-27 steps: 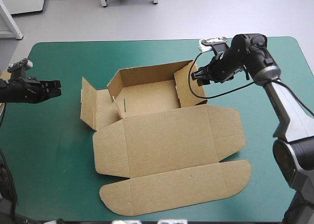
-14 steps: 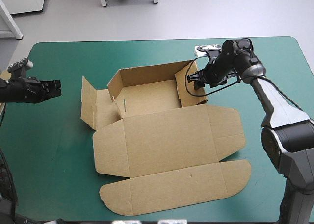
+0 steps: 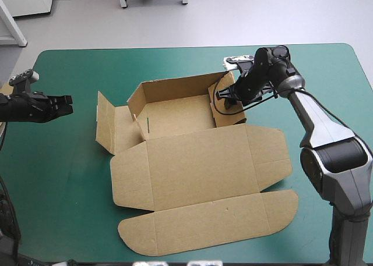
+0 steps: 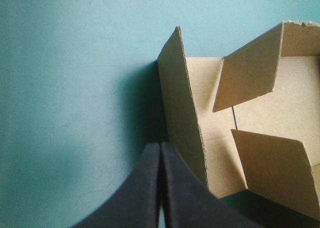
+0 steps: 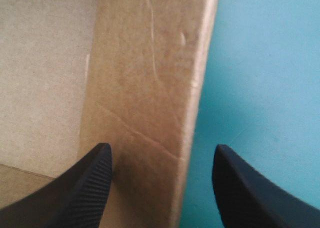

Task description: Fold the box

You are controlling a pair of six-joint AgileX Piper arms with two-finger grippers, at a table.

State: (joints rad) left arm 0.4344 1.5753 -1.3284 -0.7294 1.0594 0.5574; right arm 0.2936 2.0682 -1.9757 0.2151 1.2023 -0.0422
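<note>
Leftward in the high view, the right gripper (image 3: pixel 228 98) has neared the box (image 3: pixel 175 117), which sits mid-frame on the table (image 3: pixel 70 173), lid (image 3: pixel 204 161) flat toward the bottom. The left gripper (image 3: pixel 63 105) hangs at the left edge.

Left wrist: jaws shut and empty, side flap (image 4: pixel 185 113) just ahead.

Right wrist: jaws wide open, straddling the end wall (image 5: pixel 145 88).

The board looks light, stiff and easily creased; take the wall near its top edge.

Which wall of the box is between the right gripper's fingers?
The right wall: only it stands inside the open right gripper; the others stand untouched.
</note>
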